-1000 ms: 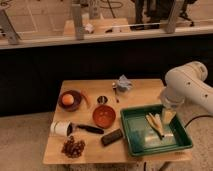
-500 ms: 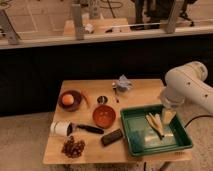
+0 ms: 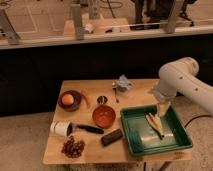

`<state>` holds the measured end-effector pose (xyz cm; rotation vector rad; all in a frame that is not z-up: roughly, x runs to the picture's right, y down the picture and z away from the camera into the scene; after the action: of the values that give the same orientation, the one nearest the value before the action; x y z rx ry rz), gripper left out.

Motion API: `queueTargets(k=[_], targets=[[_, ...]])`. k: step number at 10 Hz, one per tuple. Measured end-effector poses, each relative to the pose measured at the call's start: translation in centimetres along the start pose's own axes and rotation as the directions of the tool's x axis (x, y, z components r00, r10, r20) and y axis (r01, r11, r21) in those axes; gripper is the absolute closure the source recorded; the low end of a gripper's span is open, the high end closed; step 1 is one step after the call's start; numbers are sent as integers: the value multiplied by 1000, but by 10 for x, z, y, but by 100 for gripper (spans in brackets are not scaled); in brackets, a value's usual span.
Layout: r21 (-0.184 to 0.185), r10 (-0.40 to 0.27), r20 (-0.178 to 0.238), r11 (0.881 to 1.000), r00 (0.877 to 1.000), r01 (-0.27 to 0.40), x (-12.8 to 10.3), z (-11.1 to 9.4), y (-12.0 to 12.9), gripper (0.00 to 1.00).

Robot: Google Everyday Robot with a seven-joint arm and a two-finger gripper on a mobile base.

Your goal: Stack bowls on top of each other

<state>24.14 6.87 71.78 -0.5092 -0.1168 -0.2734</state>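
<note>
On the wooden table [image 3: 137, 95], the round, shallow maroon bowl [image 3: 76, 104] sits at the left with an orange lump [image 3: 66, 99] inside. The glossy orange-red bowl [image 3: 103, 116] stands apart from it near the middle, just beside a small metal cup [image 3: 102, 100]. The smooth white arm [image 3: 180, 80], cut off at the right edge, bends down, and its gripper [image 3: 162, 107] hangs over the green rectangular tray [image 3: 142, 141]. I cannot tell whether the gripper is apart or together.

We see 2 bowls apart on the table [image 3: 142, 92], left bowl [image 3: 78, 104], centre bowl [image 3: 103, 116] just before the cup [image 3: 102, 100], tray [image 3: 172, 140] at right, gripper [image 3: 163, 107] over the tray's back part.
</note>
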Motion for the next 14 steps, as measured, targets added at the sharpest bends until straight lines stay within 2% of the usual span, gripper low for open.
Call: queueTargets(k=[1,2,3,4,5,6,7,8,9,10,11,12,13,14], targets=[[14,-131,29,991,991,131,-24,4,-21,20],[21,-242,59,970,968,242,-46,7,-36,20],[25,-335,92,942,938,334,-65,9,-46,20],[27,-448,137,893,883,449,-88,11,-54,20],[34,-518,166,853,839,520,-102,12,-60,20],[42,-562,183,824,807,564,-112,12,-64,20],[46,-584,192,808,789,587,-117,12,-65,20],[47,-594,196,800,780,598,-119,12,-65,20],[47,-594,196,801,780,597,-119,12,-65,20],[53,-608,192,791,771,610,-119,12,-66,20],[79,-667,178,742,723,665,-125,9,-72,20],[110,-741,163,670,652,734,-135,7,-81,20],[135,-803,148,595,577,792,-147,5,-88,20],[162,-866,129,500,484,851,-167,4,-98,20]])
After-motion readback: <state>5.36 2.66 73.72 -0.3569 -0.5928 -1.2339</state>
